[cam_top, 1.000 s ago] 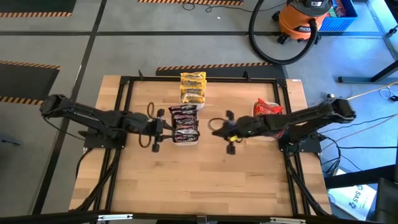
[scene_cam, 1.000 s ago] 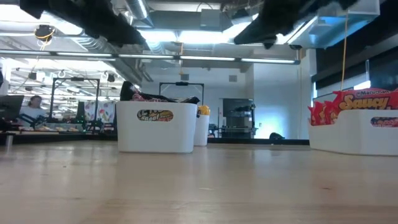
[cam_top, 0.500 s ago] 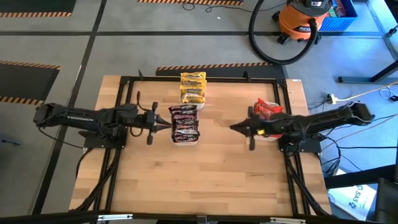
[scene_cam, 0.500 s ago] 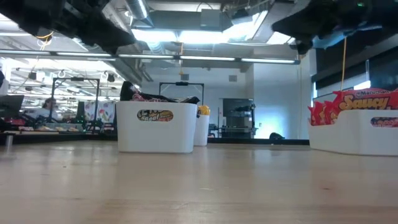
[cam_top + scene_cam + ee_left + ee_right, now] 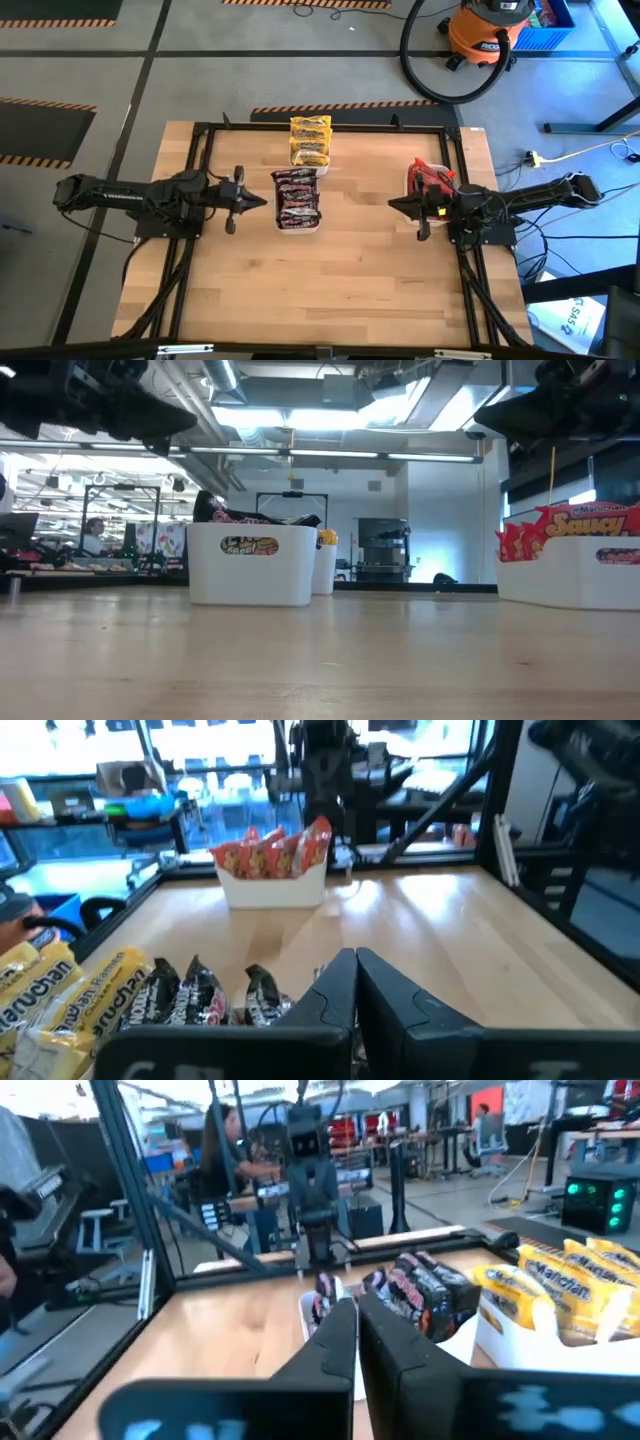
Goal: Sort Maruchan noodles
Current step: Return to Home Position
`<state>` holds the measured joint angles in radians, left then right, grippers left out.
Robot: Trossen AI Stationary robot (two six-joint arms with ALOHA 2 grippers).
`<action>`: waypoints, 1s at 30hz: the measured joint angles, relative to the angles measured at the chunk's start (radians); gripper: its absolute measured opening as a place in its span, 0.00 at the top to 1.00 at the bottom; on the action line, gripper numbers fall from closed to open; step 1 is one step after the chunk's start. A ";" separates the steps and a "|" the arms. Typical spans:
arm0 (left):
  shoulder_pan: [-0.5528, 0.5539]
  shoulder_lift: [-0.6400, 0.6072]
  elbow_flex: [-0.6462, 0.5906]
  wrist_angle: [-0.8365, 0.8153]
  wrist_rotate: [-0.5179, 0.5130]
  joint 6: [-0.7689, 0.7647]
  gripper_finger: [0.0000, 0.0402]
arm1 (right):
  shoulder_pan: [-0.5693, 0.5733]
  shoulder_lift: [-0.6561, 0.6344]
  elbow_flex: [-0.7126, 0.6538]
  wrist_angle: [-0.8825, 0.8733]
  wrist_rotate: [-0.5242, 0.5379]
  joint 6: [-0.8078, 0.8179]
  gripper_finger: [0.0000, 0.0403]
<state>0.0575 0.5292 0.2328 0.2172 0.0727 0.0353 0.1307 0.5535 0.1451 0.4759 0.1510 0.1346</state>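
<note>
Looking down on the table, I had the left end effector hanging at nine o'clock of the middle bin, just beside it, fingers pressed together and pinching nothing. The right end effector sat at three o'clock of that same bin, well apart from it and close to the bin of red packets. Its fingers were likewise pressed together and empty. Both arms were drawn in over their own sides of the table.

Every noodle packet I could find was in a bin. The dark packets filled the middle bin near the table's center. The yellow packets were in the bin at twelve o'clock by the far edge. The red packets stood on end at about two o'clock. I saw none loose on the wood, so I judged the sorting done.

If I had to lift one again, I would expect it to be light, with slick, crinkly film over a brittle noodle block. I would take it across a short edge or by the flat end seam and squeeze gently. A hard pinch could crack the block, and a light one could let the film slide out.
</note>
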 joint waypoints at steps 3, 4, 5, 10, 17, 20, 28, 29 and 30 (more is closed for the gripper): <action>-0.002 -0.047 -0.050 0.027 -0.002 -0.008 0.99 | 0.000 -0.039 -0.029 0.005 0.021 0.009 1.00; -0.002 -0.064 -0.065 0.027 -0.002 -0.014 0.99 | 0.000 -0.052 -0.038 0.006 0.025 0.015 1.00; -0.002 -0.083 -0.077 0.029 -0.003 -0.020 0.99 | 0.000 -0.065 -0.049 0.004 0.031 0.016 1.00; -0.002 -0.185 -0.139 0.026 -0.003 -0.033 0.99 | 0.000 -0.123 -0.087 0.003 0.030 0.018 1.00; -0.002 -0.313 -0.176 -0.013 -0.003 -0.036 0.99 | 0.000 -0.205 -0.131 -0.003 0.029 0.023 1.00; -0.002 -0.353 -0.176 -0.063 -0.003 -0.042 1.00 | 0.000 -0.233 -0.136 -0.035 0.024 0.024 1.00; -0.002 -0.453 -0.176 -0.149 -0.001 -0.050 1.00 | 0.000 -0.328 -0.136 -0.197 0.034 0.008 1.00; -0.002 -0.467 -0.176 -0.158 -0.002 -0.048 1.00 | 0.000 -0.342 -0.136 -0.221 0.026 -0.001 1.00; -0.002 -0.482 -0.176 -0.172 -0.001 -0.044 1.00 | 0.000 -0.358 -0.136 -0.245 0.021 -0.007 1.00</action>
<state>0.0559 0.0474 0.0570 0.0452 0.0715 -0.0092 0.1307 0.1957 0.0086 0.2309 0.1719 0.1279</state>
